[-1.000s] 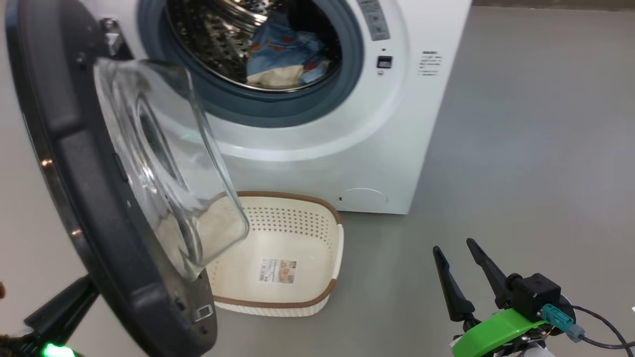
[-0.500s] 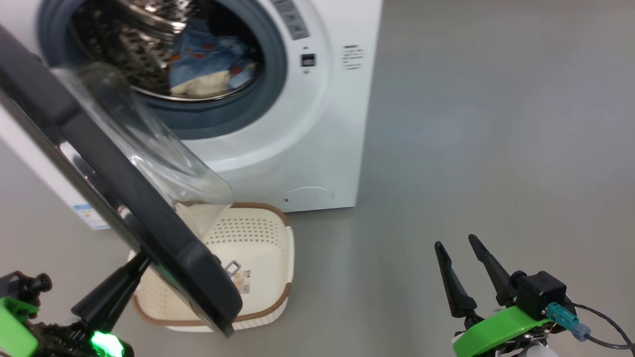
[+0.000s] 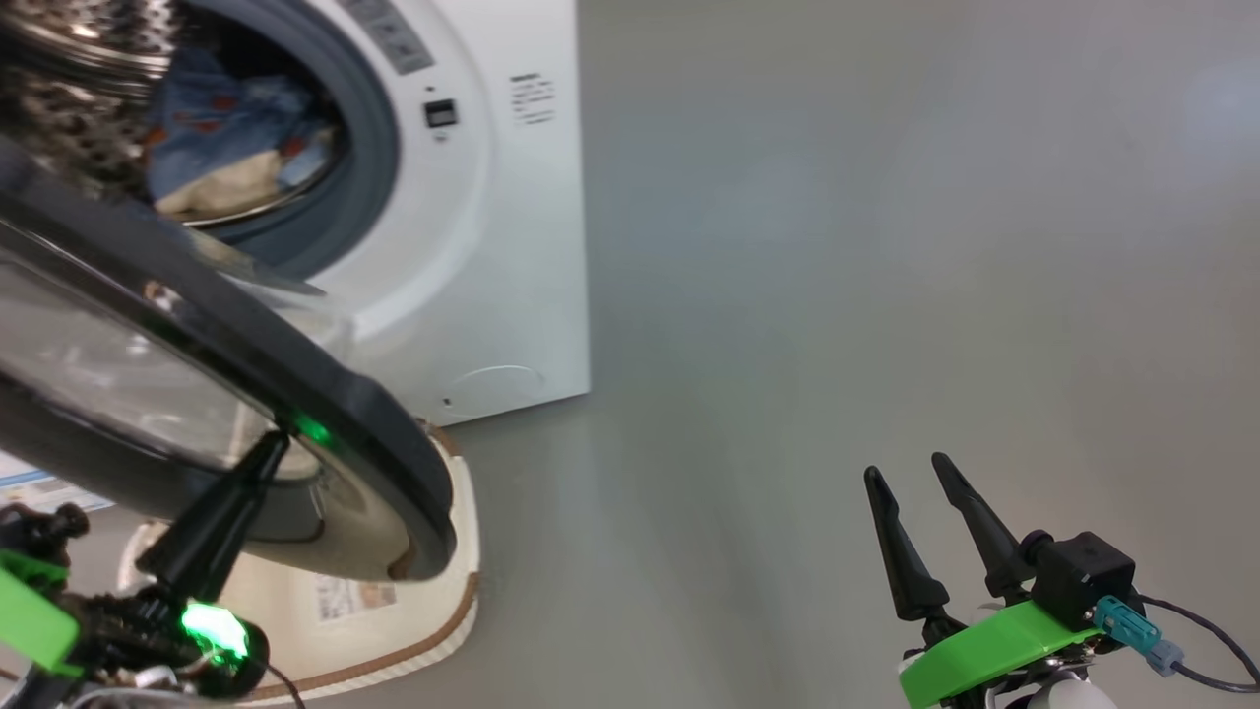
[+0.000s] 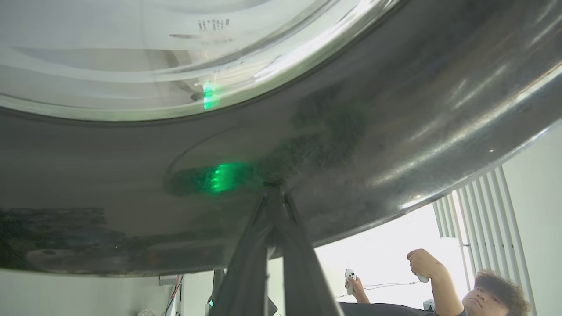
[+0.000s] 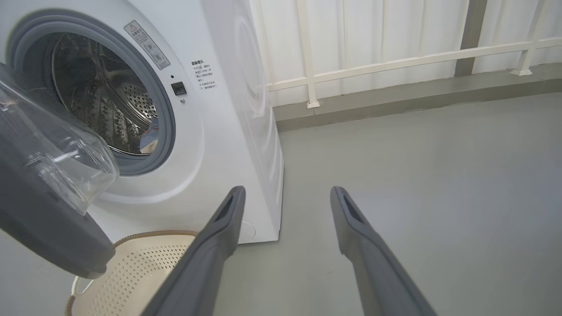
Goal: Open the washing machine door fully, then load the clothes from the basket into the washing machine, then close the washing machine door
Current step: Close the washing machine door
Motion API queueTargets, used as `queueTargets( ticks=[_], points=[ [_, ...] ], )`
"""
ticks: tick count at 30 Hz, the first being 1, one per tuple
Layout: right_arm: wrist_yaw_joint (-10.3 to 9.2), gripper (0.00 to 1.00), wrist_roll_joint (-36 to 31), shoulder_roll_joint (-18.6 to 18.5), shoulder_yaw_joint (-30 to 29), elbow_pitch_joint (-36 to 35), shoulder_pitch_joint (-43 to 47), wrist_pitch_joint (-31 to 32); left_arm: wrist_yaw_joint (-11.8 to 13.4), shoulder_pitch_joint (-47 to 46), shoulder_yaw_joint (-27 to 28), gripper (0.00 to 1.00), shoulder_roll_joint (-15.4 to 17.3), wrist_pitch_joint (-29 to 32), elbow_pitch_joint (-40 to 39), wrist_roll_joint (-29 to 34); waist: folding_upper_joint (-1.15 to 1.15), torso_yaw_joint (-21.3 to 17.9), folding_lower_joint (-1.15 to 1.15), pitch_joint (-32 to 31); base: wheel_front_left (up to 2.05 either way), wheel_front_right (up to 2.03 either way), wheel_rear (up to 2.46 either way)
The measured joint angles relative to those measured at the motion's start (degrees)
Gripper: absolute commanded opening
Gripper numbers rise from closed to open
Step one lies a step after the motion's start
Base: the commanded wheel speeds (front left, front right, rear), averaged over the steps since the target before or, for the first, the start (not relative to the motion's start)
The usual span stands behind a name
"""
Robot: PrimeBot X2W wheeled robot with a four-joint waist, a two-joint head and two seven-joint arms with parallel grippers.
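The washing machine (image 3: 512,246) stands at the upper left, and the light blue bear-print clothes (image 3: 221,138) lie inside its steel drum. The black washing machine door (image 3: 295,394) hangs half swung over the basket (image 3: 448,611), its glass bowl (image 5: 57,153) facing the drum. My left gripper (image 3: 274,445) is shut, and its tips press on the door's glossy outer face (image 4: 395,109). In the left wrist view the fingers (image 4: 250,263) meet at the door. My right gripper (image 3: 911,473) hovers open and holds nothing over the floor at the lower right; it is also open in the right wrist view (image 5: 287,191).
Grey floor (image 3: 886,246) stretches right of the machine. A white railing (image 5: 395,57) and wall stand behind. A person (image 4: 483,294) holding controllers shows under the door's edge. The basket (image 5: 145,272) sits on the floor against the machine's front, by the round flap (image 3: 497,379).
The head camera has turned right, shifting the scene left. The door has swung toward the drum opening with my left gripper's tips against its outer face. The right gripper has moved sideways.
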Motion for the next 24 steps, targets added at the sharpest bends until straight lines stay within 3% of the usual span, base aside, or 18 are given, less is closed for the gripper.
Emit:
queueTargets(
  ticks=[8,13,24],
  points=[
    [0.00,1.00,0.20,0.02,0.09,-1.11,0.01,0.00,-1.09,-4.92,1.53,0.00,-0.14,-4.37,3.94,0.08,0.00,-4.38,0.00,2.16,0.00,0.00,0.00],
    [0.00,1.00,0.42,0.04,0.16,-1.52,0.01,0.00,-3.08,-7.28,2.43,0.00,-0.15,-7.15,6.75,1.18,0.00,-6.23,0.00,3.26,0.00,0.00,0.00],
    [0.00,1.00,0.43,0.05,0.00,-1.56,0.00,0.00,-5.06,-8.56,2.08,0.00,-0.20,-10.23,11.49,2.03,0.00,-5.53,0.00,2.85,0.00,0.00,0.00]
  ],
)
